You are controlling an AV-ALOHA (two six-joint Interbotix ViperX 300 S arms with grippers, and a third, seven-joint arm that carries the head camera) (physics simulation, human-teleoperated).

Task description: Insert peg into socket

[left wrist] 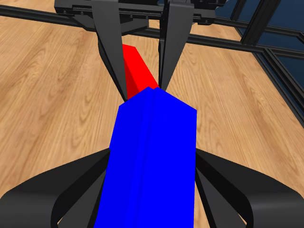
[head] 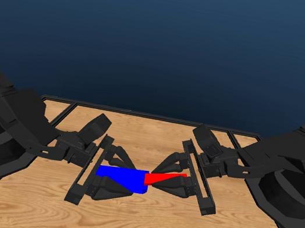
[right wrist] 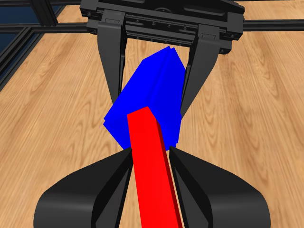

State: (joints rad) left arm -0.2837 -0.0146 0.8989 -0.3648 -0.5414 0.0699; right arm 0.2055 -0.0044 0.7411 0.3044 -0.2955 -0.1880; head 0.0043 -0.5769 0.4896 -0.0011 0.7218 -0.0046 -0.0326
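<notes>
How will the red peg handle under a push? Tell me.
The peg probably stays stiff: it shows straight while clamped in the right tool. Its flat faces suggest it won't roll. Being thin, it may pivot against the socket.

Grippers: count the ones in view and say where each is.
2. The left gripper is shut on the blue block, left of middle. The right gripper is shut on the red bar, whose tip meets the block's end.

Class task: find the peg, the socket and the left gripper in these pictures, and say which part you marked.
peg (head: 164, 179): head view, middle of its visible length.
socket (head: 121, 176): head view, its front face.
left gripper (head: 108, 172): head view, between its fingertips, over the socket's held end.
</notes>
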